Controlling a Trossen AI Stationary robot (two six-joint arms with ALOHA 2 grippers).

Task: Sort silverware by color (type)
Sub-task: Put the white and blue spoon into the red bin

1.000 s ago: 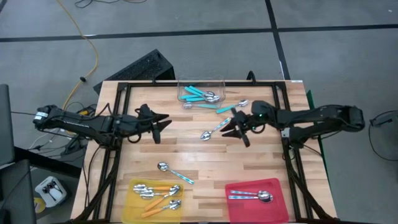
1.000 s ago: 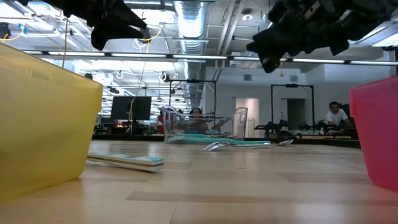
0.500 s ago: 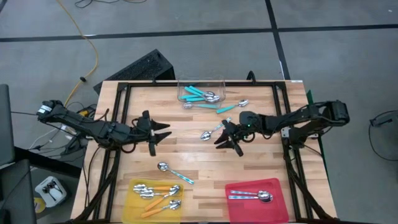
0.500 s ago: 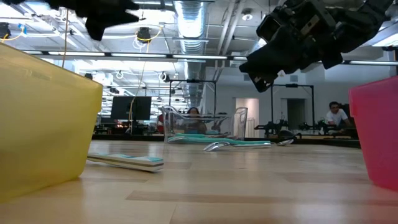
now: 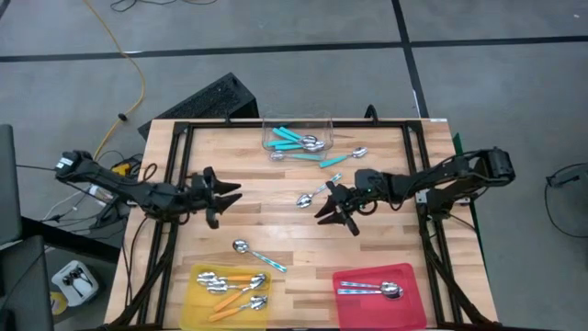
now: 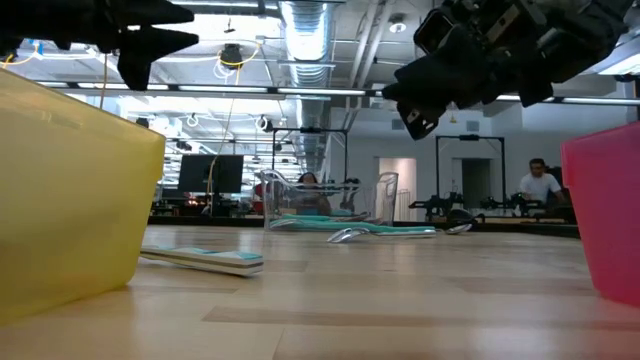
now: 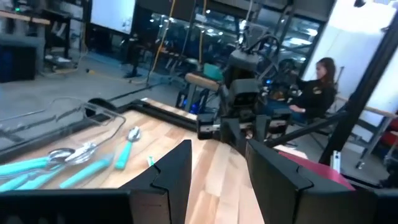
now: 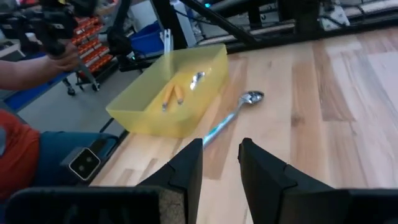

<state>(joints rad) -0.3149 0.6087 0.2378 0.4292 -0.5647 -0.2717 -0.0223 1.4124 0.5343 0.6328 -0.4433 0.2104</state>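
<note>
High view first: I had both arms over the middle of the wooden table (image 5: 276, 234), each raised clear of the boards. My left gripper (image 5: 223, 194) hung over the left half, pointing toward the centre, and I could see its two fingers parted with nothing between them. My right gripper (image 5: 333, 211) hovered just right of centre, its fingers also spread and empty, right beside a teal-handled spoon (image 5: 312, 194) lying on the wood.

I counted the silverware where it lay. The clear tub (image 5: 296, 134) at the far edge held several teal-handled spoons (image 5: 294, 138). Another teal spoon (image 5: 342, 157) rested on the boards just beside the tub. A lone teal spoon (image 5: 257, 256) sat nearer the front, between the grippers and the trays. The yellow tray (image 5: 195, 308) at the front left carried the orange-handled spoons (image 5: 230, 283), and the red tray (image 5: 404, 273) at the front right carried silver spoons (image 5: 372, 290).

From the low camera I saw the right gripper (image 6: 412, 105) well above the tabletop. Through my right wrist camera the yellow tray (image 8: 149, 118) and the lone spoon (image 8: 231, 115) showed ahead of the open fingers (image 8: 186, 171). I noticed a seated person (image 7: 314, 87) beyond the table in the left wrist camera.
</note>
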